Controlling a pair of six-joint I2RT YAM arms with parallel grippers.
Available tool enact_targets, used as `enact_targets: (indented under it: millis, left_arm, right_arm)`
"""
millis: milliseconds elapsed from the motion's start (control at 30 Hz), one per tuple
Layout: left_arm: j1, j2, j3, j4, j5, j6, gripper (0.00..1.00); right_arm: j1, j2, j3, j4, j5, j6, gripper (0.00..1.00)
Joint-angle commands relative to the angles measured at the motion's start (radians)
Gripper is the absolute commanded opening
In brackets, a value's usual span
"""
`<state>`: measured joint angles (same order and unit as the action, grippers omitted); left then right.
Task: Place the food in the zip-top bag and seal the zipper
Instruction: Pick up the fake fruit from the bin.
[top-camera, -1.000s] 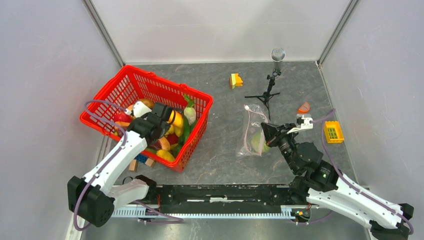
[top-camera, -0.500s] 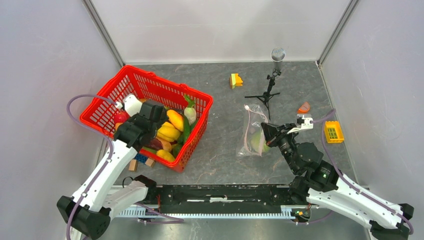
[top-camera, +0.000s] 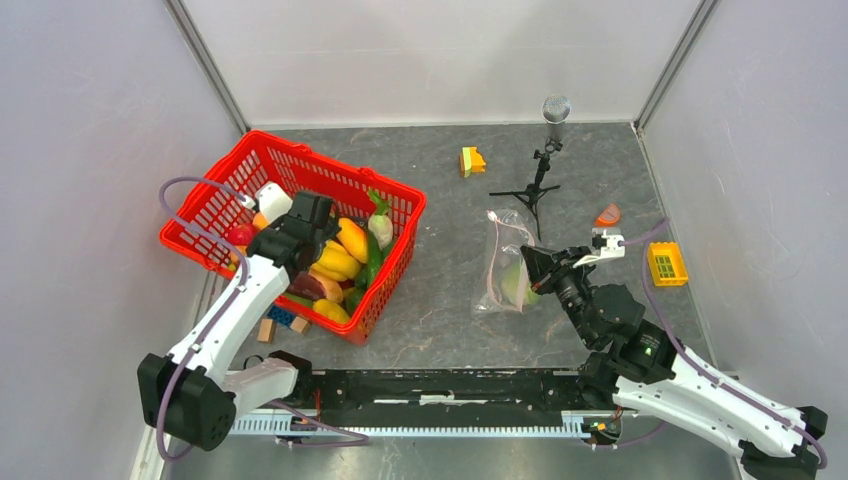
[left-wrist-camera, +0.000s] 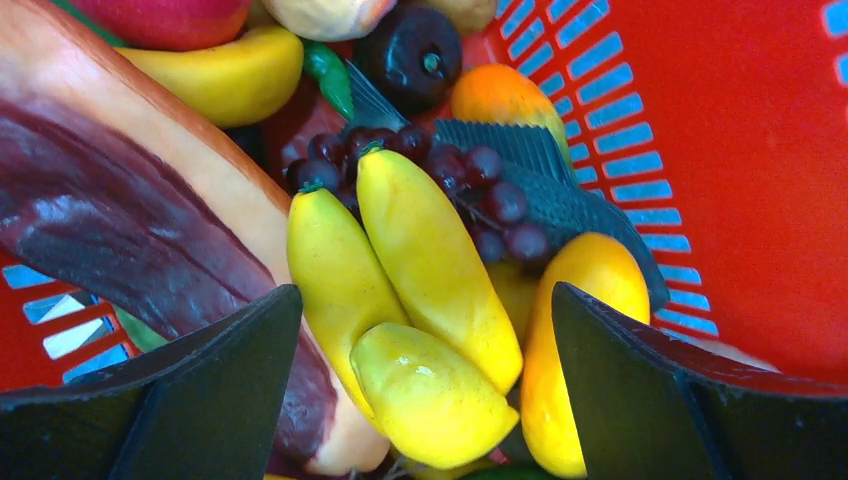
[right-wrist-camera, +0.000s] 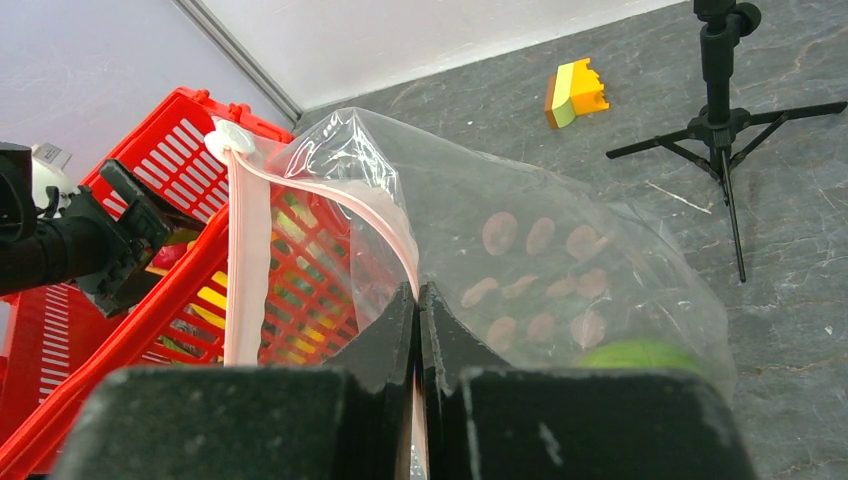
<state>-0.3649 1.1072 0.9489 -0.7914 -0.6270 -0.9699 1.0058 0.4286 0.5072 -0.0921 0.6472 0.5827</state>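
Left fingers (left-wrist-camera: 200, 400) stand spread wide, released and grasping nothing, poised over the red mesh basket (left-wrist-camera: 740, 150); between them lies a bunch of yellow toy bananas (left-wrist-camera: 420, 300), its stem end pointing away toward a cluster of purple grapes (left-wrist-camera: 480, 190); a mango-like yellow piece (left-wrist-camera: 585, 330) sits just beside one finger and a long purple-and-cream piece (left-wrist-camera: 120, 220) just beside the other; whether the tips touch any of the food I cannot tell.

Right fingers (right-wrist-camera: 385, 350) are clenched on the zip-top bag (right-wrist-camera: 560, 240), pinching its mouth edge at the pale pink zipper (right-wrist-camera: 245, 260); the strip loops upward from the pinch and the mouth gapes toward the basket; the bag hangs above the table (top-camera: 440, 260), to the right of the basket and well apart from it, with a green piece (right-wrist-camera: 640, 352) already lying inside near its bottom.

The step in hand looks to be picking the next food item; I judge the task not far along, since only one piece shows in the bag, the basket is heaped, and the zipper is unsealed. The next move calls for the left fingers to drop and close across the width of the bananas, then lift them clear of the rim and carry them over to the open mouth; the smooth curved plastic may slip sideways and the neighbours crowd close, so a centred grip matters.
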Motion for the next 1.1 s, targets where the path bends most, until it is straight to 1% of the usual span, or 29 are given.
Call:
enact_targets:
  millis: [0, 67, 200, 367, 433, 467, 533, 667, 800, 867, 933, 1000, 1067]
  left_arm:
    - [0.061, 0.005, -0.059, 0.129, 0.105, 0.042, 1.00]
    - [0.073, 0.003, -0.053, 0.127, 0.134, 0.042, 1.00]
    - [0.073, -0.002, -0.059, 0.063, 0.148, -0.026, 1.00]
    - [0.080, 0.032, -0.104, 0.169, 0.179, 0.008, 1.00]
    - [0.083, 0.072, -0.093, 0.161, 0.181, 0.008, 0.98]
    - [0.083, 0.087, -0.088, 0.157, 0.184, 0.013, 0.92]
    - [0.084, 0.082, -0.084, 0.135, 0.173, 0.005, 0.76]
    - [0.083, -0.036, -0.093, 0.149, 0.167, 0.020, 0.61]
    - [0.083, -0.181, -0.044, 0.133, 0.144, 0.077, 0.45]
    - [0.083, -0.224, -0.015, 0.118, 0.129, 0.106, 0.41]
    - [0.083, -0.254, 0.016, 0.098, 0.128, 0.125, 0.40]
    - [0.083, -0.283, 0.032, 0.103, 0.147, 0.146, 0.38]
    - [0.083, -0.317, 0.034, 0.134, 0.188, 0.178, 0.34]
  right_arm:
    - [0.003, -0.012, 0.014, 0.009, -0.004, 0.010, 0.07]
    - [0.003, -0.016, 0.012, 0.006, 0.001, 0.012, 0.06]
    - [0.001, -0.016, 0.005, 0.014, 0.004, 0.016, 0.07]
    - [0.002, 0.003, 0.016, 0.015, -0.005, 0.010, 0.07]
    - [0.002, 0.007, 0.024, 0.014, -0.010, 0.007, 0.07]
    - [0.002, 0.009, 0.025, 0.011, -0.011, 0.008, 0.07]
    - [0.002, 0.006, 0.031, 0.001, -0.008, 0.005, 0.07]
    - [0.002, -0.003, 0.027, -0.006, 0.012, 0.009, 0.07]
    - [0.002, 0.004, 0.027, -0.002, 0.019, 0.009, 0.07]
    - [0.002, 0.014, 0.026, 0.006, 0.017, 0.006, 0.07]
    - [0.002, 0.028, 0.028, 0.013, 0.011, 0.004, 0.07]
    - [0.002, 0.043, 0.030, 0.018, 0.003, 0.005, 0.07]
    - [0.002, 0.051, 0.030, 0.024, -0.004, 0.004, 0.07]
